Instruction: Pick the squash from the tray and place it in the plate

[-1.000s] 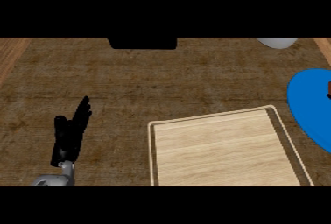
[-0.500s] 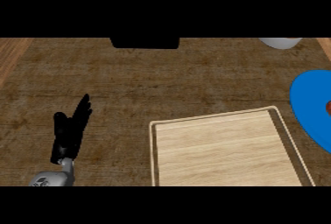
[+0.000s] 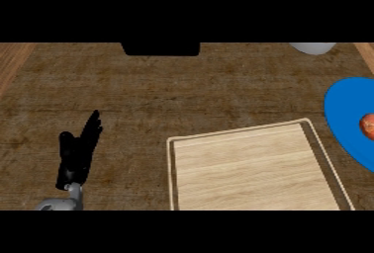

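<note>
Dark wood-grain counter (image 3: 182, 99) fills the head view. We read it from left to right.

At 8 o'clock the left hand (image 3: 76, 158) rests open near the lower edge. Its fingers are straight and point up the view, they hold nothing, and it is well apart from every other thing.

At 12 o'clock a black block (image 3: 161, 48) sits against the far edge of the counter.

At 5 o'clock lies the pale wooden tray (image 3: 248, 173). We see nothing on its floor.

At 1 o'clock a grey-white rounded object (image 3: 312, 47) is cut by the upper edge, and we cannot tell what it is.

At 3 o'clock lies the blue plate (image 3: 342, 123), just beside the tray's far right corner. On it, at the very edge of the view, shows a sliver of the orange-red squash (image 3: 369, 126). The squash is therefore on the plate, not in the tray.

The right hand does not show, so we cannot tell whether it holds the squash.

We judge the squash to be stiff, smooth-skinned and rounded. It is likely to roll and fairly slippery, but not fragile. A hold across its widest part, with fingers and thumb on opposite sides, should suit it. Too little of the squash shows to tell its shape.
</note>
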Controlling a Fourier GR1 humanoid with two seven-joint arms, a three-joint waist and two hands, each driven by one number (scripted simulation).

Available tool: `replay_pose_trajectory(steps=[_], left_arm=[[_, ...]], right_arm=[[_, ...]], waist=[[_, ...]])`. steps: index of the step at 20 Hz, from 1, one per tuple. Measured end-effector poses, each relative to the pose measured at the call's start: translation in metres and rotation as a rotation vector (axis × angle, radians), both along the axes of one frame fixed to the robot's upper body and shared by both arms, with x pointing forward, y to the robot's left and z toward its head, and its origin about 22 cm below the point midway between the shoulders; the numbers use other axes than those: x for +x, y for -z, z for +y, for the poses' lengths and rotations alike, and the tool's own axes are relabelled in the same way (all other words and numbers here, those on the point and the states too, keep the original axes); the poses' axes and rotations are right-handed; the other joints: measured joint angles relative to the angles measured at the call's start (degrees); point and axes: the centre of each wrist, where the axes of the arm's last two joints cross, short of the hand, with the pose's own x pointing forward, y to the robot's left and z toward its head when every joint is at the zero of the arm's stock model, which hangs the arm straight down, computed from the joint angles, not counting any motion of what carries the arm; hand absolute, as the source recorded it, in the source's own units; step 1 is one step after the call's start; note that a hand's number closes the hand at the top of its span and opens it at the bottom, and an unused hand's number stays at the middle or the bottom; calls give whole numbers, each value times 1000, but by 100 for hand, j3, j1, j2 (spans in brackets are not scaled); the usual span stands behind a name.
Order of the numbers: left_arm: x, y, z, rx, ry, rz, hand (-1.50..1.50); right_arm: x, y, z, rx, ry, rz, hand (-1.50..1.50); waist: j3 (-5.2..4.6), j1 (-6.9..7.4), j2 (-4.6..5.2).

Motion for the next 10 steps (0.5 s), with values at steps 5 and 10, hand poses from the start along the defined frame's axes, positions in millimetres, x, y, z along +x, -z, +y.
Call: replay_pose_trajectory(steps=[5,10], left_arm=[[-1,-1,-2,5,-4,-2,0],[-3,-3,0,4,2,-11,0]], right_arm=[[-21,-7,-26,237,33,-145,-150],[-45,-2,-45,350,23,-190,-150]], waist=[[-1,-20,0],[2,35,18]])
